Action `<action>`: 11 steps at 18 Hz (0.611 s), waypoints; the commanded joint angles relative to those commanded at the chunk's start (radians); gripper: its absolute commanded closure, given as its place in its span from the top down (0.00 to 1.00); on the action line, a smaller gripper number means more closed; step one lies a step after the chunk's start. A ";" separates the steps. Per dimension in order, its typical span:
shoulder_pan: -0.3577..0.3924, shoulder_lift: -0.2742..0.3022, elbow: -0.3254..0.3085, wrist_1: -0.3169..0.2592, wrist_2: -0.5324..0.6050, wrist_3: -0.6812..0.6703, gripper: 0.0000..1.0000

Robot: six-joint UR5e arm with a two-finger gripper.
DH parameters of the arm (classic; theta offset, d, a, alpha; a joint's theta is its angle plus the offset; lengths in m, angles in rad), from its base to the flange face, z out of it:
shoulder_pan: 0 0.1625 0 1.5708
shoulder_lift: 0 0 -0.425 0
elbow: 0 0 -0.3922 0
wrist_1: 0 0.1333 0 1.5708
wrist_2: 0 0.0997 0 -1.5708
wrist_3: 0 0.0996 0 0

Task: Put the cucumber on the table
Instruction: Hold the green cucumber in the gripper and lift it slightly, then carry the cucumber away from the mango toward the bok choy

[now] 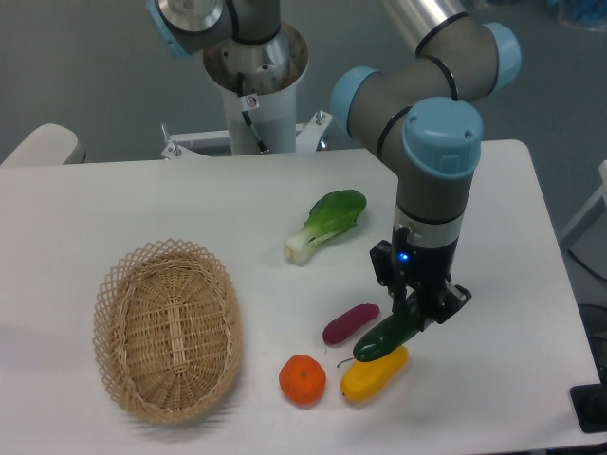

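So the gripper [415, 311] has its jaws pinching the cucumber [387, 335] by its upper right end, and the thing hangs tilted, stem tip pointing down-left. It sits right over the yellow fruit [374, 373], near the right side of the table [114, 204]. Purple eggplant [350, 323] is just to its left, orange [302, 378] further left, bok choy [325, 224] behind, wicker basket [167, 329] way off left.

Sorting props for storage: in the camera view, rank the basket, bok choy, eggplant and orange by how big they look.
1. basket, by far the largest
2. bok choy
3. eggplant and orange: too alike to rank, one longer, one rounder.
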 joint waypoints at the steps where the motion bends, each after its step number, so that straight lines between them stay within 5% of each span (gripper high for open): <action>1: 0.002 0.000 -0.008 0.000 0.008 0.023 0.27; 11: 0.101 -0.078 -0.046 0.063 0.008 0.334 0.27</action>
